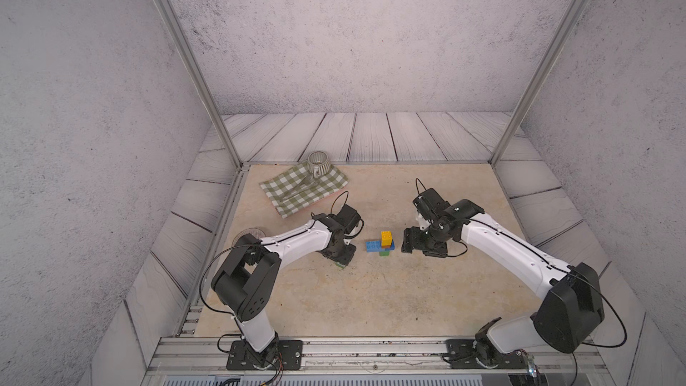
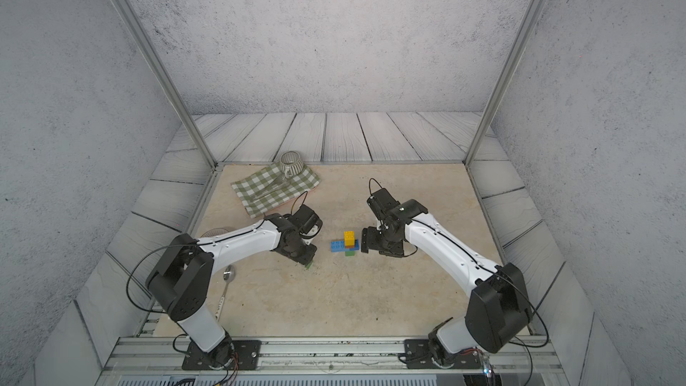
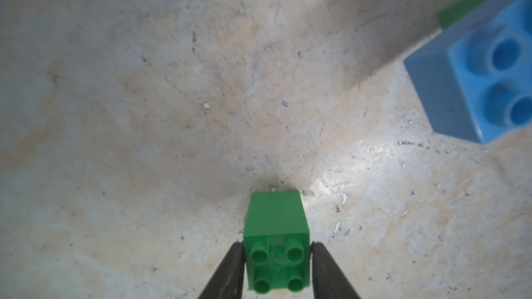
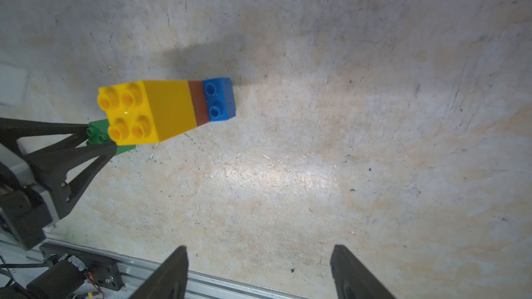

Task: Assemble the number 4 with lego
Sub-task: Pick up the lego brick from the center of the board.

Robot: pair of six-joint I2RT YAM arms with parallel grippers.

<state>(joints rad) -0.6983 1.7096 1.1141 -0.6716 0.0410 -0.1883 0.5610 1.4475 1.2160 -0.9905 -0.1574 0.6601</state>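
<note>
We see a green checked cloth [image 1: 297, 194] far left, a ribbed cup [image 1: 318, 163] on its far corner, and a spoon [image 2: 227, 284] lying nearer, left.

White arm links [image 1: 297, 240], black joints [image 1: 245, 284], thin black cables [image 1: 201, 285].

Glossy plastic shines on the yellow brick [image 4: 169, 110] and green brick [image 3: 276, 217], against a matt, scratched, stone-look tabletop [image 1: 334, 291]; far left lies a soft checked cloth [image 1: 304, 189], and a brushed metal rail [image 1: 371, 347] runs nearest.
</note>
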